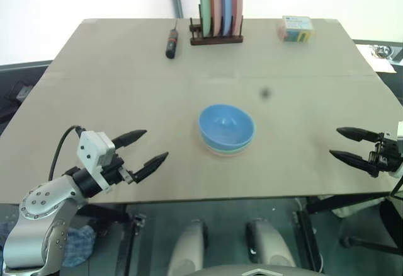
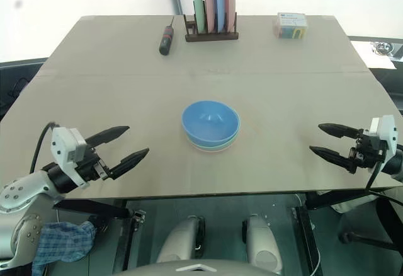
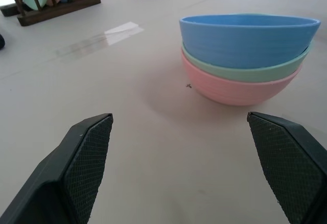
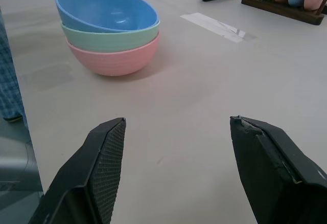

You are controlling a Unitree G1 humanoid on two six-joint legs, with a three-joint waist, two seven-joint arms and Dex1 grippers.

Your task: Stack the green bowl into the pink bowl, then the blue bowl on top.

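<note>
The three bowls stand nested in one stack at the middle of the table. The blue bowl (image 1: pixel 227 125) is on top, the green bowl (image 3: pixel 245 73) shows as a band under it, and the pink bowl (image 3: pixel 235 88) is at the bottom on the tabletop. My left gripper (image 1: pixel 142 149) hangs open near the table's front left edge, apart from the stack, with nothing between its fingers. Over the front right edge, my right gripper (image 1: pixel 345 143) is open and empty too, pointing toward the stack.
A wooden rack (image 1: pixel 217 36) with upright coloured plates stands at the back centre. A screwdriver (image 1: pixel 170 41) lies left of it. A small colourful box (image 1: pixel 296 28) sits at the back right. The tan table (image 1: pixel 113 93) has bare surface around the stack.
</note>
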